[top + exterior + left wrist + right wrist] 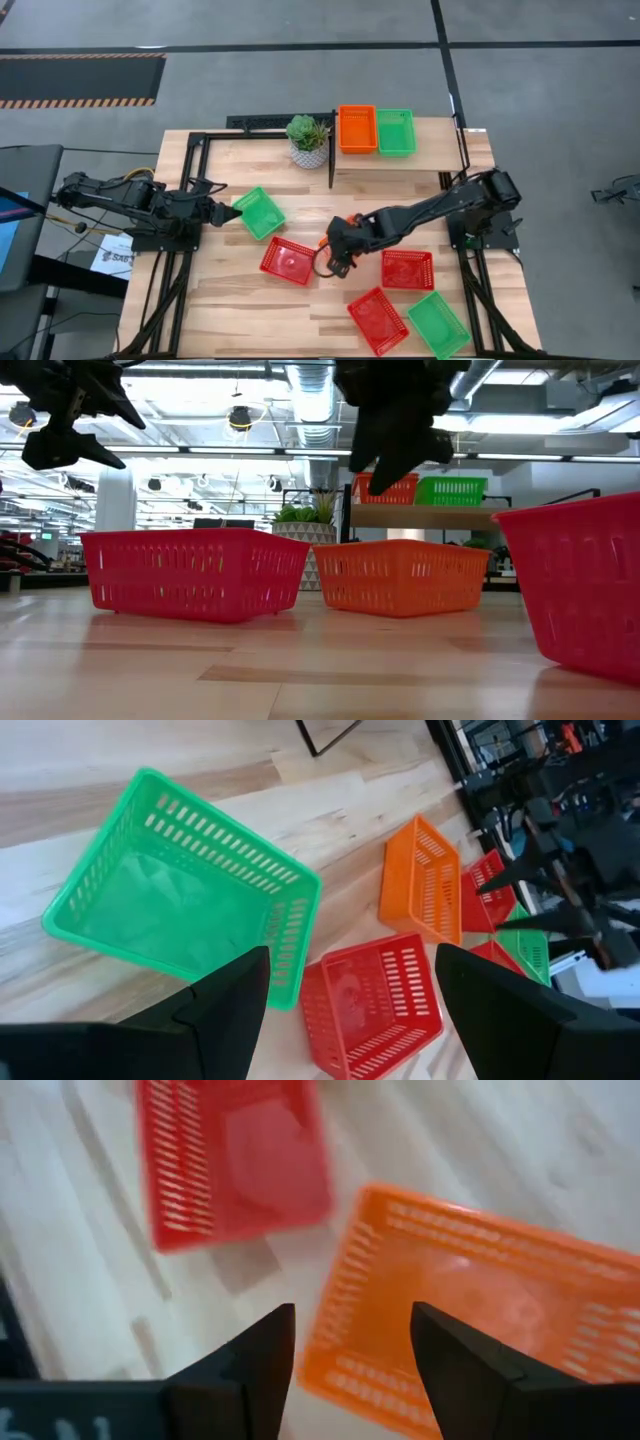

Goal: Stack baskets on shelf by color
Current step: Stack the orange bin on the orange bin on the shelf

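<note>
Baskets sit only partly sorted: on the shelf (pixel 430 160), at twelve o'clock on the desk (pixel 250 320), stands an orange basket (pixel 357 128) with a green basket (pixel 396 131) touching it at its three o'clock. Whether either is already a stack of several cannot be told from above.

Loose on the desk, counted in the high view: three red, two green and one orange. A red basket (pixel 289 260) lies near the middle, another red basket (pixel 407 269) toward four o'clock, a third red basket (pixel 377 320) and a green basket (pixel 437 325) near five o'clock. A tilted green basket (pixel 260 213) lies toward nine o'clock. The loose orange basket (pixel 470 1310) is mostly hidden under the right arm.

So by my estimate most of the job remains; no red has reached the shelf.

The right gripper (pixel 336 258) hangs above that orange basket, fingers spread and empty. The left gripper (pixel 222 212) hovers beside the tilted green basket, fingers (pixel 225 1010) spread, gripping nothing.
</note>
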Tool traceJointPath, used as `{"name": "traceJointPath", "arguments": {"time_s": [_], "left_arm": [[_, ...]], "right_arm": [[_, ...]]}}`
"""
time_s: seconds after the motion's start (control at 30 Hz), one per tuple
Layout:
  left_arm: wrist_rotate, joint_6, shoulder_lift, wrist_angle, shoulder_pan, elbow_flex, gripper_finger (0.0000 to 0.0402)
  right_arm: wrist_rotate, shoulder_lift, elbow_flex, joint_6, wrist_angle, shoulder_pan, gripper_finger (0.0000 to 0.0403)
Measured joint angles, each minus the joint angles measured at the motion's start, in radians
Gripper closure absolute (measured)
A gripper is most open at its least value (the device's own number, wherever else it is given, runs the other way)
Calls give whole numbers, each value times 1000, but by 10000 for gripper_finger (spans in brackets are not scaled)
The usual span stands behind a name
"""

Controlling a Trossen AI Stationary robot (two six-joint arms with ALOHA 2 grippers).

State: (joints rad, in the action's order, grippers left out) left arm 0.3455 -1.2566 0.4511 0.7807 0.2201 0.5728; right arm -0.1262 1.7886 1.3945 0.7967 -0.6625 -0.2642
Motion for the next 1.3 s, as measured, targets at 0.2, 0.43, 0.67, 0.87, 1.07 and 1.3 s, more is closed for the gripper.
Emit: {"name": "traceJointPath", "arguments": {"time_s": [0.2,0.43,0.67,0.87,1.07,1.3], "left_arm": [[-2,30,0,1,0,0,128],[-28,67,0,18,0,0,128],[-28,97,0,18,0,0,128],[-27,113,0,24,0,0,128],[-27,113,0,25,0,0,128],[-26,113,0,25,0,0,128]], "right_arm": [[0,120,138,-7,-105,-6,190],[0,229,232,21,-170,-13,192],[17,293,232,90,-208,-8,193],[26,323,232,89,-198,-9,210],[25,315,232,105,-208,-9,331],[40,252,231,111,-213,-9,393]]}}
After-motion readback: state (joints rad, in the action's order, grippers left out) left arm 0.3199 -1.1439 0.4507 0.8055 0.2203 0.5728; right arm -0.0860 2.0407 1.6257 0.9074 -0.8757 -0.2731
